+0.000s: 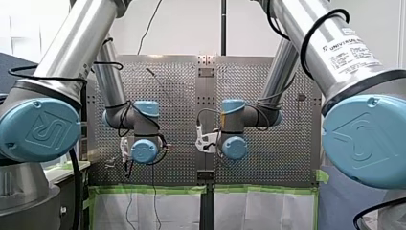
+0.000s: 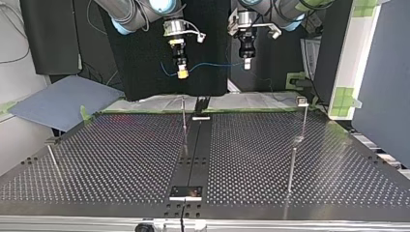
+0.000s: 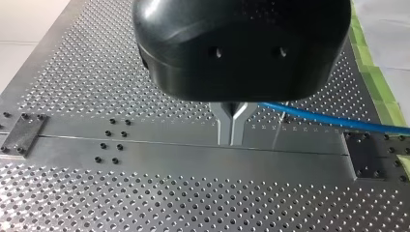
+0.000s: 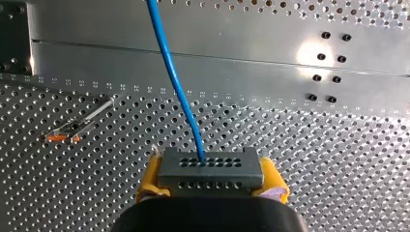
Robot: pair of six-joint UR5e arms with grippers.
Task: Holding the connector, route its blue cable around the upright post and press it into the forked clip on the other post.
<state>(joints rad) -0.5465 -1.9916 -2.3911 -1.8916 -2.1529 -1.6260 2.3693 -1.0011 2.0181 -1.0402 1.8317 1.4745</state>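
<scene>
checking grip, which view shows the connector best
The right wrist view: the connector shows close, clamped between my right gripper's yellow pads, blue cable leaving its face. The top view shows it tiny; the left wrist view only the cable; the front view nothing.

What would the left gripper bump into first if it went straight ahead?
Most likely the table's smooth middle strip. The left gripper points at it, and nothing shows in between, though depth is unclear.
</scene>
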